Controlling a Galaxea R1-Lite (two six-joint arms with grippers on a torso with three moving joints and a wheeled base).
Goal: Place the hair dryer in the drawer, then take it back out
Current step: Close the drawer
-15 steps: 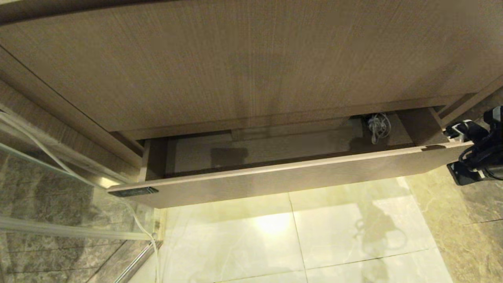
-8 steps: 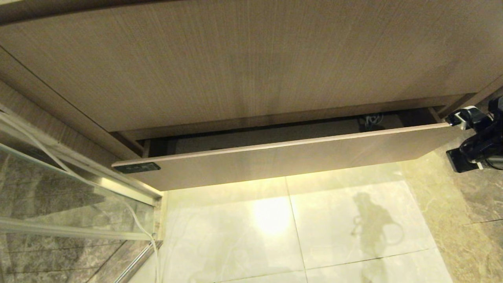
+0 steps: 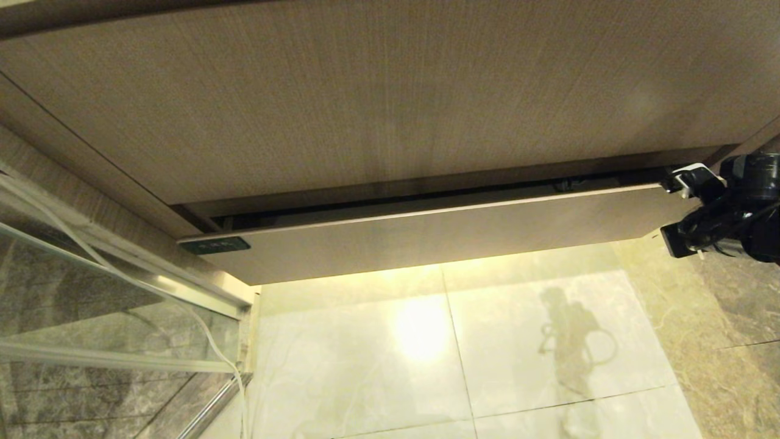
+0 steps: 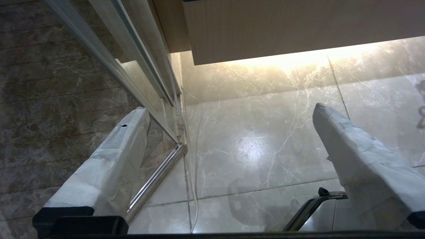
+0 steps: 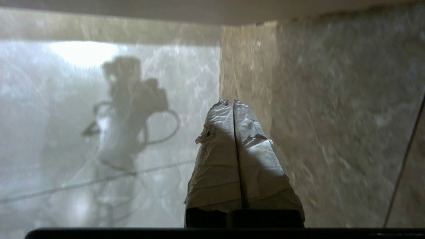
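Observation:
The drawer is pushed almost fully in, with only a thin dark slit along its top edge. Its dark label sits at the left end. The hair dryer is hidden from view. My right gripper is at the right end of the drawer front; in the right wrist view it is shut with nothing between its taped fingers, above the floor. My left gripper hangs open and empty over the floor tiles, away from the drawer.
A taller wood-grain panel rises above the drawer. A glass shower door with a metal rail stands at the left, with a white cord running down it. Glossy pale floor tiles lie below, darker marble at the right.
The drawer has slid in from well open to nearly shut, hiding the white cord seen inside it. My right gripper has moved inward along with the drawer's right end.

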